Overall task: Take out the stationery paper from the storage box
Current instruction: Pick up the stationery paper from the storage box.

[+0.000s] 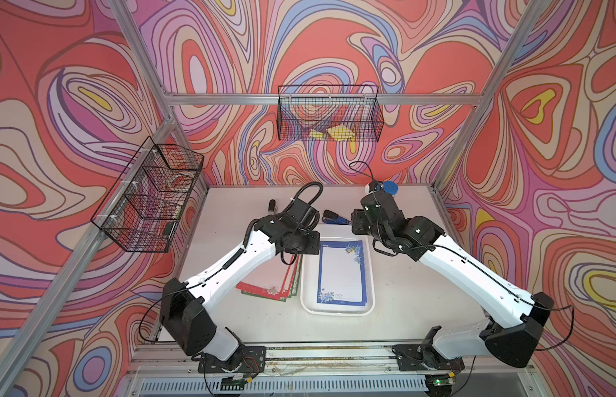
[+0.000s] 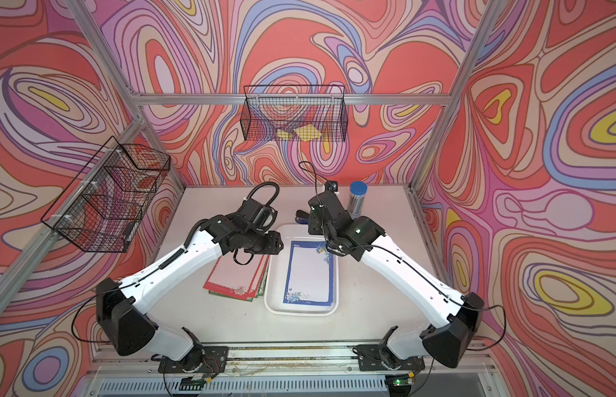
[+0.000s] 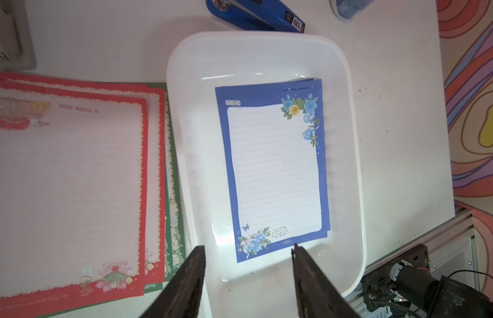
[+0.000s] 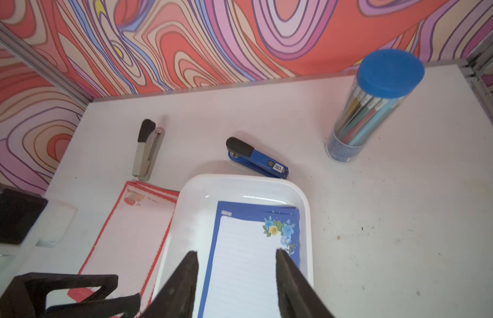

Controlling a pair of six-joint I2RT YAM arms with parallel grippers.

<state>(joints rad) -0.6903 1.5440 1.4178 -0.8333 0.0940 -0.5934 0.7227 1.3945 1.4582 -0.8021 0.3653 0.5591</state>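
Note:
The storage box (image 1: 336, 311) (image 2: 299, 312) (image 3: 354, 165) (image 4: 240, 179) is a shallow white tray in mid-table. A small stack of blue-bordered stationery paper (image 1: 341, 273) (image 2: 308, 271) (image 3: 275, 170) (image 4: 245, 261) lies flat inside it. Red- and green-bordered sheets (image 1: 272, 282) (image 2: 241, 278) (image 3: 69, 179) (image 4: 130, 234) lie fanned on the table just left of the box. My left gripper (image 1: 308, 245) (image 3: 248, 247) hangs open and empty above the box's far left corner. My right gripper (image 1: 360, 225) (image 4: 237, 252) hangs open and empty above the box's far end, clear of the paper.
A blue stapler (image 1: 336, 217) (image 4: 256, 161) lies just behind the box, a grey stapler (image 1: 272, 206) (image 4: 147, 148) further left. A blue-lidded tube of pencils (image 2: 357, 197) (image 4: 377, 104) stands at the back right. Wire baskets (image 1: 329, 113) (image 1: 148, 196) hang on the walls.

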